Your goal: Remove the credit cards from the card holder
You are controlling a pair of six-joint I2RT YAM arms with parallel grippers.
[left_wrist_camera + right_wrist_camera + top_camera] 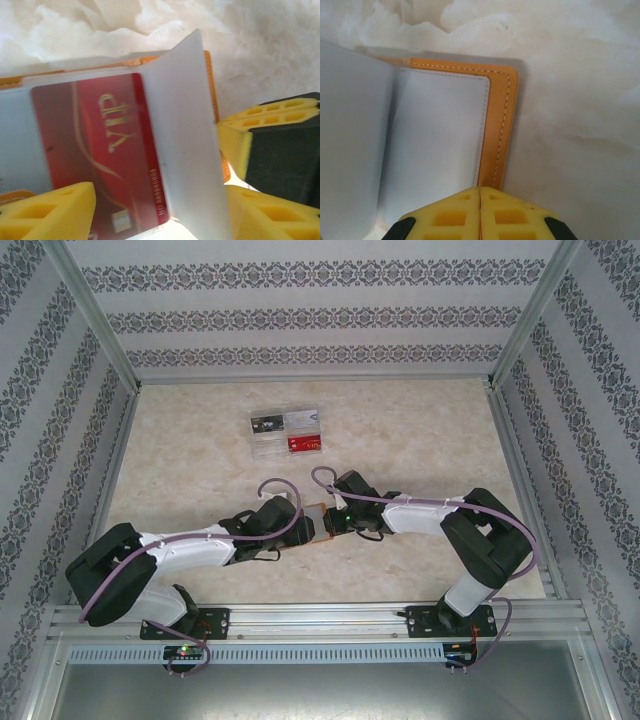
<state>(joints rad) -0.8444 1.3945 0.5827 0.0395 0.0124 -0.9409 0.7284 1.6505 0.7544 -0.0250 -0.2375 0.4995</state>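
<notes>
Clearly open card holder, orange edge, grey pockets

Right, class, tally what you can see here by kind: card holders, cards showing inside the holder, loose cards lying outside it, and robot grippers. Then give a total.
Card holder: 1
Card showing in the holder: 1
Loose cards: 3
Grippers: 2, the left gripper and the right gripper
Total: 7

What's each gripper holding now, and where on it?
Left gripper: open, holding nothing, straddling the red VIP card. Right gripper: shut at the card holder's orange edge; pinching or just pressing, cannot tell.
</notes>
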